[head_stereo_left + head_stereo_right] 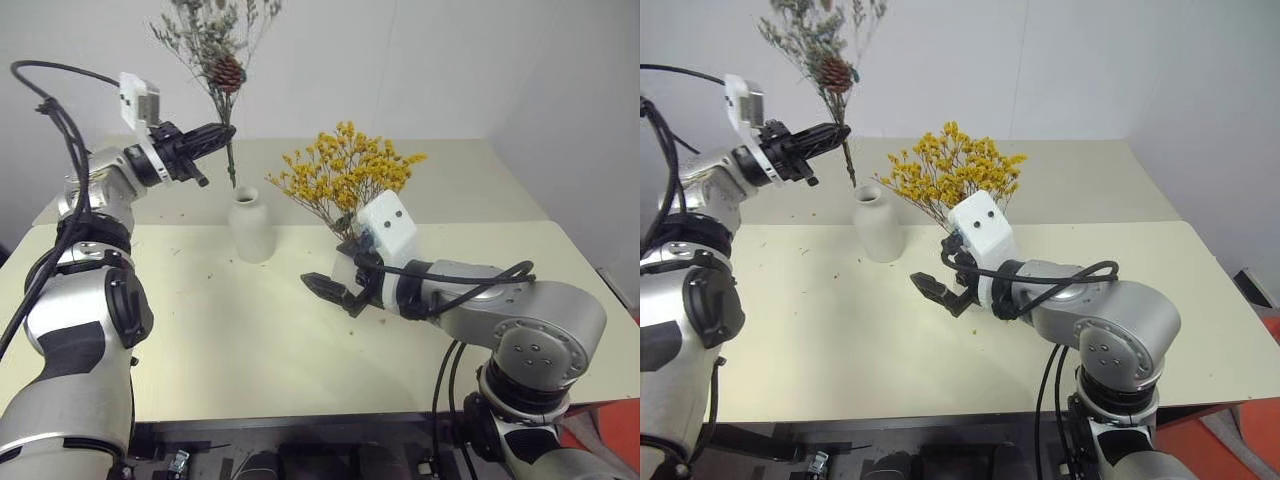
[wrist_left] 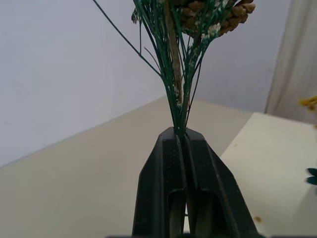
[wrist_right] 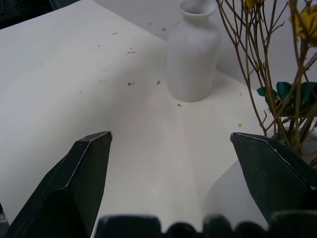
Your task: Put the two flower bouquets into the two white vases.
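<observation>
On the cream table (image 1: 250, 340) the yellow bouquet (image 1: 345, 175) already stands upright — right gripper (image 1: 335, 290) spread, empty. The left gripper (image 1: 215, 135), clenched, holds the pinecone sprig (image 1: 222, 70) above the bottle vase (image 1: 250, 225) — insertion remains.

Cream counter (image 1: 250, 340), two slabs w/ seam running 9 to 3 o'clock. Small dark crumbs (image 3: 130, 83) scattered on near slab. White wall (image 1: 450, 60) behind, at 12 o'clock.
</observation>
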You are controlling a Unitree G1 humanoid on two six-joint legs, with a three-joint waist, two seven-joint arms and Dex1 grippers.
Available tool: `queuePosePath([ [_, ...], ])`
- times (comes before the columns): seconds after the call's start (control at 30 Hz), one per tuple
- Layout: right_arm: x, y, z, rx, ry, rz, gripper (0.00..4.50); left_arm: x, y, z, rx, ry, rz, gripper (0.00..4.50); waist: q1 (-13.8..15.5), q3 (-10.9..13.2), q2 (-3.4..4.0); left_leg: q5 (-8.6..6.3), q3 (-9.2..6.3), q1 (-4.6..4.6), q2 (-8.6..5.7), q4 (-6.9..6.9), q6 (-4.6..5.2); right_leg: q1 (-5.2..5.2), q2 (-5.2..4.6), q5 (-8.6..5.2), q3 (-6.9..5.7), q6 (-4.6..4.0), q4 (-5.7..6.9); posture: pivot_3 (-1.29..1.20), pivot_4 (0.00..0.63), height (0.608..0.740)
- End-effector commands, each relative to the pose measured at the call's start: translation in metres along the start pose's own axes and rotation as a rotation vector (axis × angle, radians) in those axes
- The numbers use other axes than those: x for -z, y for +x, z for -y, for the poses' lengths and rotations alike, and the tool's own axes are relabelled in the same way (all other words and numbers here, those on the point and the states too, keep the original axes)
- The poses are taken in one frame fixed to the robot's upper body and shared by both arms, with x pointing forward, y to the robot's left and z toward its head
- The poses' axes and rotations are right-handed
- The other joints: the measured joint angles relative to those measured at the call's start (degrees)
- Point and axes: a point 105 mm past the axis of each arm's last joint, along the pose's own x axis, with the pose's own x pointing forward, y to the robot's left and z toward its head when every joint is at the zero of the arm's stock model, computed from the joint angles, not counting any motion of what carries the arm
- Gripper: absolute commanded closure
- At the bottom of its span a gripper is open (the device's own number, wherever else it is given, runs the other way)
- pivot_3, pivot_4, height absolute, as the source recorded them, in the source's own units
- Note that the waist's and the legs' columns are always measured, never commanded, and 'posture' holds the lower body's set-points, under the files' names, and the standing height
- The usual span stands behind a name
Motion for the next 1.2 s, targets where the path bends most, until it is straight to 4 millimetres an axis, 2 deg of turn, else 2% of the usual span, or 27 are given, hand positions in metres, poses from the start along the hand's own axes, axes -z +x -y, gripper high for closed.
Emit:
queuePosePath([
  [0.03, -0.006, -0.005, 0.002, -0.015, -0.005, 0.021, 0.00, -0.021, 0.007, 0.001, -0.009, 0.076, 0.008, 4.46, -0.05, 0.00, 0.00, 0.00, 0.00, 0.00, 0.00, -0.01, 0.00, 0.00, 0.00, 0.00, 0.00, 0.00, 0.01, 0.00, 0.150, 0.740],
  [0.33, 0.003, -0.014, 0.007, -0.078, 0.003, -0.045, 0.00, -0.006, 0.022, 0.020, 0.090, 0.237, -0.048, 4.46, 0.07, 0.00, 0.00, 0.00, 0.01, 0.00, 0.00, -0.02, 0.00, 0.00, -0.01, 0.00, 0.00, 0.00, -0.04, 0.00, 0.150, 0.740],
  [0.57, 0.009, -0.022, 0.015, -0.082, 0.002, -0.102, 0.00, 0.000, 0.026, 0.030, 0.139, 0.282, -0.042, 4.46, 0.02, 0.00, 0.00, 0.00, 0.01, -0.01, 0.00, -0.01, 0.00, 0.00, -0.01, 0.00, 0.01, 0.00, -0.06, 0.00, 0.150, 0.740],
  [0.77, 0.012, -0.027, 0.019, -0.072, 0.005, -0.127, 0.00, 0.006, 0.024, 0.032, 0.151, 0.276, -0.027, 4.46, 0.08, 0.00, 0.00, 0.00, 0.01, 0.00, 0.00, -0.01, 0.00, 0.01, -0.01, 0.00, 0.03, 0.00, -0.08, 0.00, 0.150, 0.740],
  [0.93, 0.012, -0.029, 0.020, -0.062, 0.007, -0.131, 0.00, 0.018, 0.023, 0.031, 0.139, 0.270, -0.058, 4.46, 0.09, 0.00, 0.00, 0.00, 0.01, 0.00, 0.01, -0.01, 0.00, 0.01, -0.01, 0.00, 0.02, 0.00, -0.08, 0.00, 0.150, 0.740],
  [1.2, 0.015, -0.030, 0.021, -0.049, 0.016, -0.138, 0.00, 0.025, 0.021, 0.026, 0.097, 0.276, -0.062, 4.46, 0.16, 0.00, 0.00, 0.00, 0.01, -0.01, 0.01, 0.00, 0.00, 0.01, -0.01, 0.00, 0.03, 0.00, -0.08, 0.00, 0.150, 0.740],
])
